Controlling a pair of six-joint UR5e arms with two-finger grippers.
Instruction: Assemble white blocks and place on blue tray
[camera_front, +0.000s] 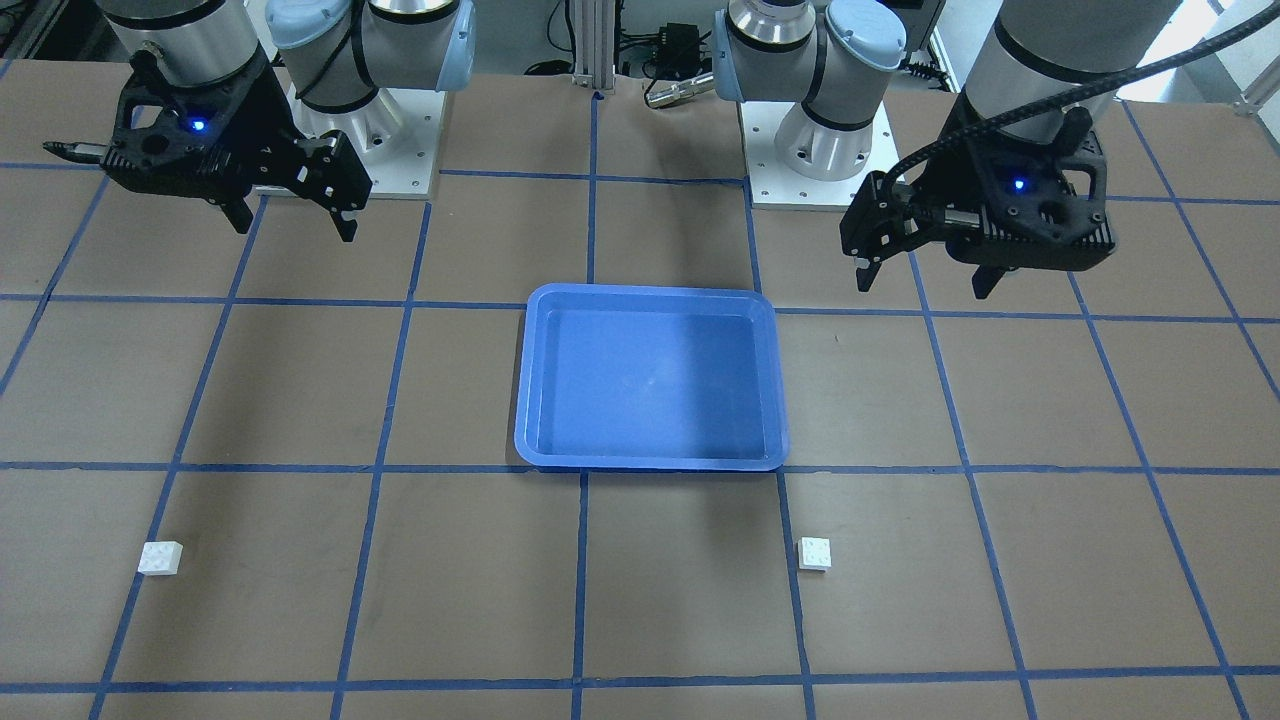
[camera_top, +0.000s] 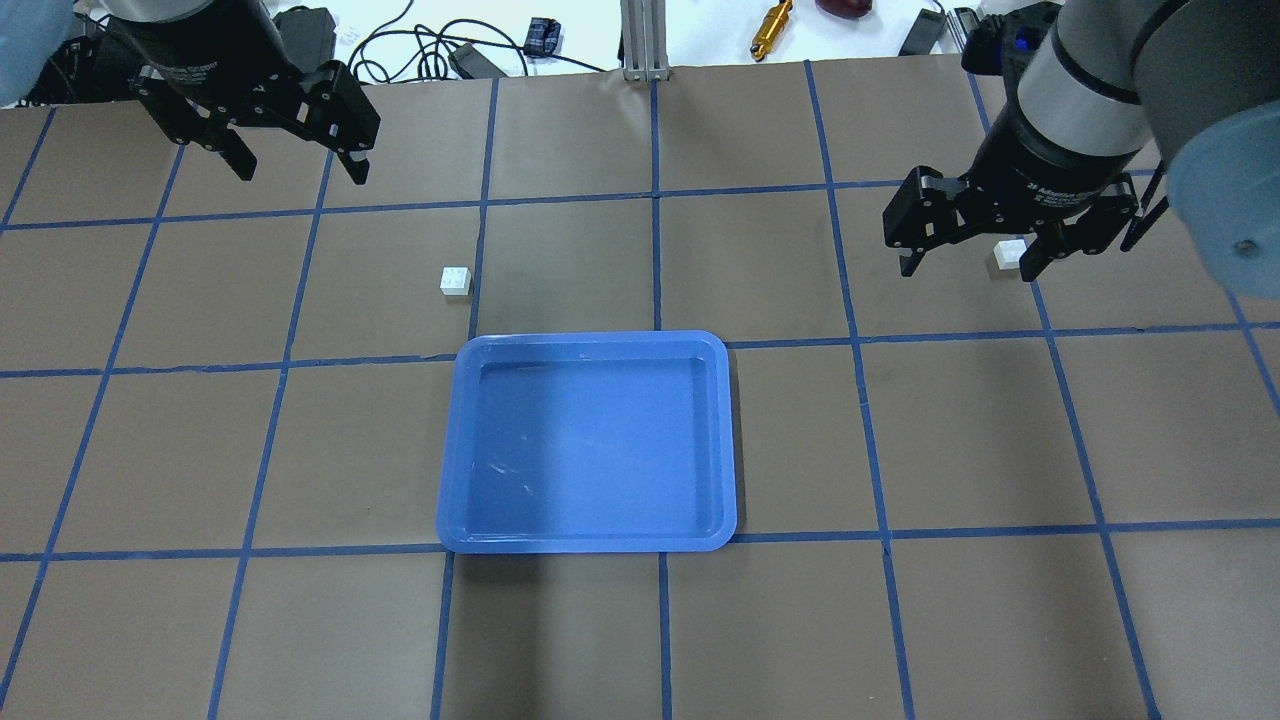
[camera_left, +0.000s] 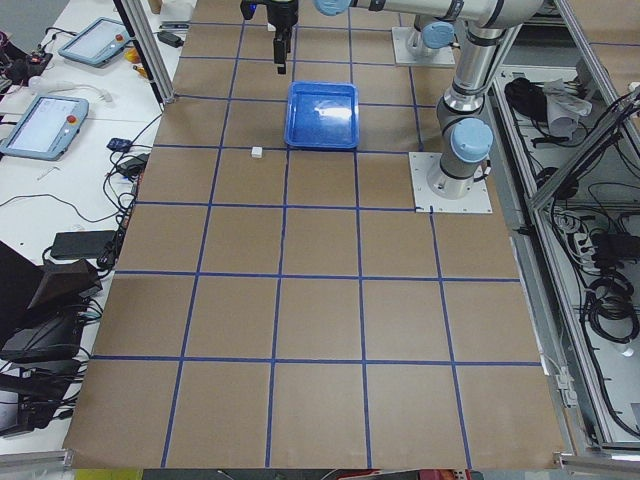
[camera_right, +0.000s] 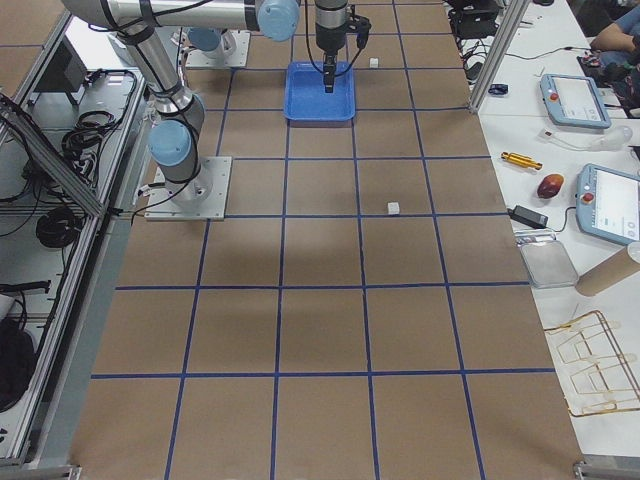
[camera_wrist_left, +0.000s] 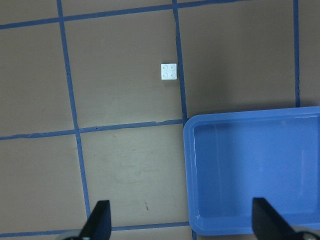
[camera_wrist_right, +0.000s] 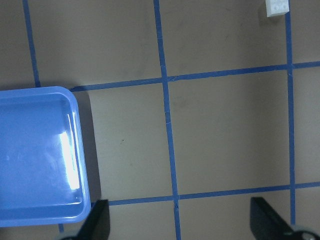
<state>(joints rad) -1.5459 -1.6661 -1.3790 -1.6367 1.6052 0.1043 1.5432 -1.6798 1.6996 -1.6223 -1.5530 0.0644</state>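
Observation:
The blue tray (camera_front: 650, 293) lies empty at the table's middle, seen also in the overhead view (camera_top: 590, 339). One white block (camera_front: 815, 553) sits beyond the tray's far left corner (camera_top: 455, 281) and shows in the left wrist view (camera_wrist_left: 169, 72). The other white block (camera_front: 160, 558) sits far to the right (camera_top: 1009, 254), at the top edge of the right wrist view (camera_wrist_right: 277, 7). My left gripper (camera_top: 300, 172) hovers open and empty, high above the table. My right gripper (camera_top: 967, 272) hovers open and empty, high above the table; in the overhead view the right block shows beside one of its fingers.
The table is brown with a grid of blue tape lines. Both arm bases (camera_front: 820, 150) stand on the robot's side. Cables, a brass tool (camera_top: 772, 22) and tablets (camera_left: 45, 125) lie beyond the table's far edge.

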